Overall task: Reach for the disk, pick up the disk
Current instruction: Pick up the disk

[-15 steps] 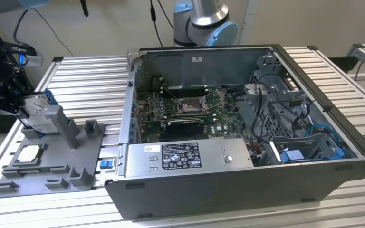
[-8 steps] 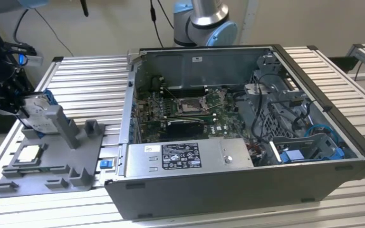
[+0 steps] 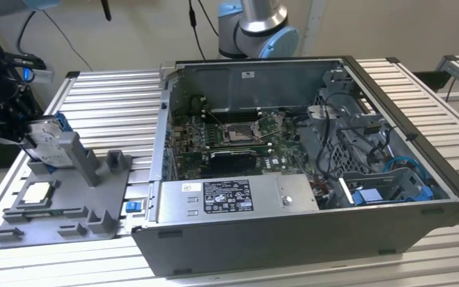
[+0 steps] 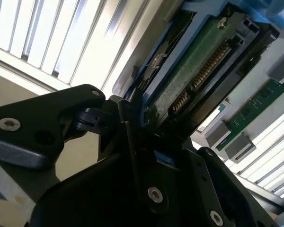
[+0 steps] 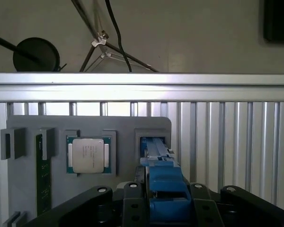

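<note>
I can read no text from here. A black-and-white label (image 3: 227, 196) sits on the grey box (image 3: 295, 192) inside the case (image 3: 293, 245), and a small white sticker (image 3: 248, 75) is on the case's back wall. In the first wrist view the chip (image 5: 88, 154) carries faint print, too small to read. Print on the disk (image 3: 45, 140) cannot be made out.

Black tool (image 5: 164, 210) with silver screws (image 5: 101, 190), silver-and-blue arm (image 3: 257, 27).
</note>
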`<state>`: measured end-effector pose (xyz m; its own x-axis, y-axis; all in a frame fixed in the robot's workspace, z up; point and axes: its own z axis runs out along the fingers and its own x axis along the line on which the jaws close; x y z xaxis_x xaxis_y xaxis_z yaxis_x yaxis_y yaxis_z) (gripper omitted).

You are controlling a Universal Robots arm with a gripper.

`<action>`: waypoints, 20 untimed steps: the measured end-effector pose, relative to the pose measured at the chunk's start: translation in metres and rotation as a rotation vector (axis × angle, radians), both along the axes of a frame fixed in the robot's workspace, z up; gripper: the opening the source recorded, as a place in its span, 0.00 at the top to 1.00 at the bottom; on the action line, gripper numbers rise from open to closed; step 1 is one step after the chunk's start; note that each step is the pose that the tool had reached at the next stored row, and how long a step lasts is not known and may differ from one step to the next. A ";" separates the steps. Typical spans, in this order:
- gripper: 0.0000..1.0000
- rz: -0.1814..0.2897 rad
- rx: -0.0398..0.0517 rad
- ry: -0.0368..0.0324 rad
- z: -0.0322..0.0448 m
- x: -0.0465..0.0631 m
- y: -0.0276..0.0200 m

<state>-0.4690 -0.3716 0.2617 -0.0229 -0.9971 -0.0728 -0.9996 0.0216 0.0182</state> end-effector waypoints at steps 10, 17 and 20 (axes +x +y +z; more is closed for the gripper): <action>1.00 0.000 -0.0001 0.0001 0.0037 0.000 0.0000; 1.00 0.000 -0.0001 0.0001 0.0108 0.000 0.0000; 1.00 0.000 0.0000 0.0000 0.0151 0.000 -0.0001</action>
<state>-0.4690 -0.3717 0.2768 -0.0228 -0.9971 -0.0728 -0.9996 0.0215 0.0182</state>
